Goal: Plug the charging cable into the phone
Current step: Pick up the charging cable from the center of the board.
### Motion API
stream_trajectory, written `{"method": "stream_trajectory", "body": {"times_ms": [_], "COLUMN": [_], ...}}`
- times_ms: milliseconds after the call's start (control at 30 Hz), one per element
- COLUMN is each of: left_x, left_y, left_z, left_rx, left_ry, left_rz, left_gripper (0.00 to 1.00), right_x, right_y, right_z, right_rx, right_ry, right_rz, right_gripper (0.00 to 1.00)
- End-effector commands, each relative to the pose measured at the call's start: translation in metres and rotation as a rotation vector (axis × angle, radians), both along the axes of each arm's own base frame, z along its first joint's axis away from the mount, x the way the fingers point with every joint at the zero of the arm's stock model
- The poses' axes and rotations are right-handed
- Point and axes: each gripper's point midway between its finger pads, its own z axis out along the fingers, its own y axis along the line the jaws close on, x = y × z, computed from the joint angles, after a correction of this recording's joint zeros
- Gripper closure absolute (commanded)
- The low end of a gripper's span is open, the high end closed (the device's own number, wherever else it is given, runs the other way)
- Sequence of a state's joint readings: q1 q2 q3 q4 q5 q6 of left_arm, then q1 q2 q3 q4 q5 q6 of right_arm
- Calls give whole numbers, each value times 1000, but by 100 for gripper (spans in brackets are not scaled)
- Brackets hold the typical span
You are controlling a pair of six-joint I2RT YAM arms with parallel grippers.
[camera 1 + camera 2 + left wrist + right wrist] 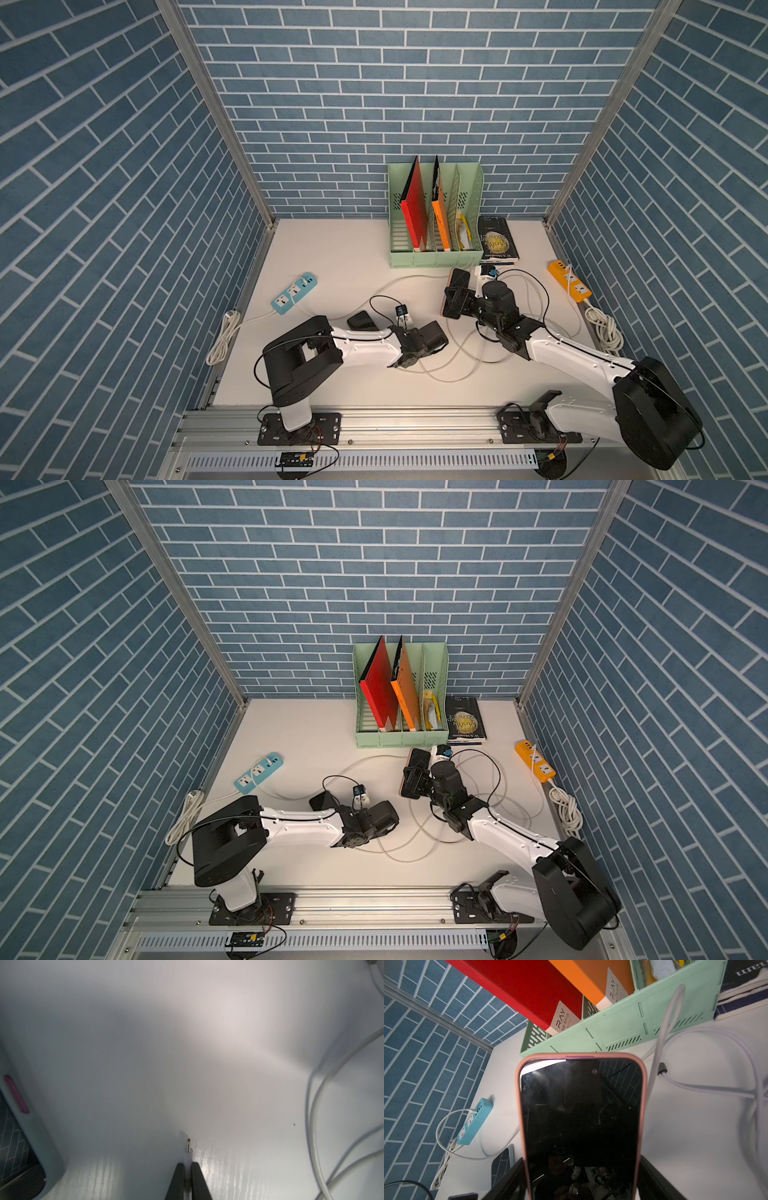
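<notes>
Phone [581, 1118] in a pink case, gripped by its sides in the right end effector [454, 300], just in front of the green file rack [436, 259].
Low over the tabletop [187, 1043], the left end effector [188, 1169] is pinched narrow on the charging cable plug [188, 1145].

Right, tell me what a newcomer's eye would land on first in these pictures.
The phone in its pink case fills the right wrist view, gripped between the fingers of the right gripper, right of the table's middle. At the back wall, the red folder and the orange folder lean in the mint-green file rack. Nearer the front, the left gripper is shut on the white cable plug.
</notes>
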State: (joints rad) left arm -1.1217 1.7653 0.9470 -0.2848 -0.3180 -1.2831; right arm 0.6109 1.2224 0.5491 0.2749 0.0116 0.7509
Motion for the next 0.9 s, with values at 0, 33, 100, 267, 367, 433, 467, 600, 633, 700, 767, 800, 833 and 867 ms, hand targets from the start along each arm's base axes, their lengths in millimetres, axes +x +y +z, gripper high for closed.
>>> {"method": "stream_trajectory", "body": {"times_ms": [0, 33, 100, 267, 367, 433, 467, 600, 633, 700, 767, 800, 833, 867], "left_x": [-14, -11, -4, 9, 7, 1, 0, -4, -6, -8, -12, -14, -15, -16], "left_y": [31, 32, 30, 23, 14, 10, 11, 12, 10, 6, 2, 2, 2, 3], "left_z": [-24, -19, -5, 56, 96, 116, 124, 143, 146, 151, 155, 156, 156, 154], "left_rx": [171, 172, 137, -92, -233, -286, -304, -342, -358, -389, -423, -438, -445, -450], "left_ry": [61, 33, -51, -371, -555, -662, -705, -854, -881, -922, -957, -971, -979, -987], "left_rz": [-30, -33, -68, -188, -296, -377, -396, -463, -483, -519, -557, -567, -572, -574], "left_gripper": [100, 100, 100, 100, 100, 100, 100, 100, 100, 100, 100, 100, 100, 100], "right_x": [5, 5, 4, 0, -2, -3, -4, -7, -8, -10, -13, -16, -17, -19], "right_y": [0, 1, 4, 11, 10, 11, 10, 15, 17, 22, 28, 32, 33, 35], "right_z": [20, 21, 22, 35, 49, 59, 63, 80, 85, 92, 97, 99, 99, 99], "right_rx": [26, 29, 41, 86, 101, 110, 114, 132, 135, 129, 114, 106, 98, 92], "right_ry": [-79, -81, -86, -121, -166, -193, -203, -224, -232, -248, -262, -269, -274, -278], "right_rz": [11, 17, 32, 76, 82, 87, 88, 115, 126, 142, 160, 177, 173, 175], "right_gripper": [77, 77, 77, 77, 78, 79, 79, 79, 79, 80, 80, 80, 80, 80]}}
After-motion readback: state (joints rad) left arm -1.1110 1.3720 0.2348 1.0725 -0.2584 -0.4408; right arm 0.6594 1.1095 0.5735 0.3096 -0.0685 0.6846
